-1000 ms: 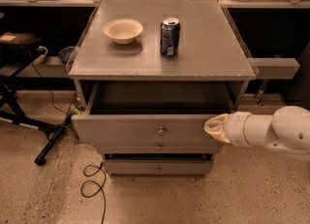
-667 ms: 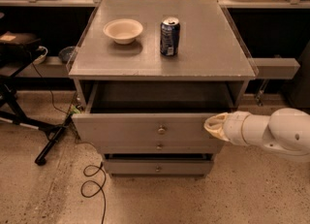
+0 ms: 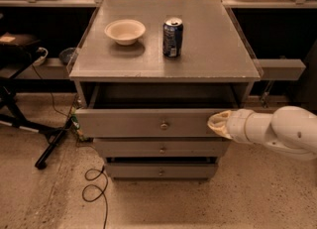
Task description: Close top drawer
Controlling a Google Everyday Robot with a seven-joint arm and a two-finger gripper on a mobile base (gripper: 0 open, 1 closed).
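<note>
Hand (image 3: 218, 123), clenched, set against right end of wide grey wooden top drawer (image 3: 124, 123), pulled partway out; best pushed straight inward, steadily, to avoid skewing.

The wide grey wooden top drawer (image 3: 129, 123) had a matt, painted-looking front, and its small round metal knob (image 3: 164, 125) gave a dull shine. The grey table (image 3: 213, 59) had a smooth, matt top with a faint sheen. On it, the pale cream round bowl (image 3: 125, 30) looked matt, like paper or foam. The blue metal drinks can (image 3: 173, 36) had a glossy printed wall and a bright rim. The cream-coloured claw (image 3: 218, 123), at the right end of the drawer's front, looked dull. The white arm shell (image 3: 282, 133) behind it was smooth, glossy plastic. The speckled floor (image 3: 247, 193) looked hard and grainy, like stone.
</note>
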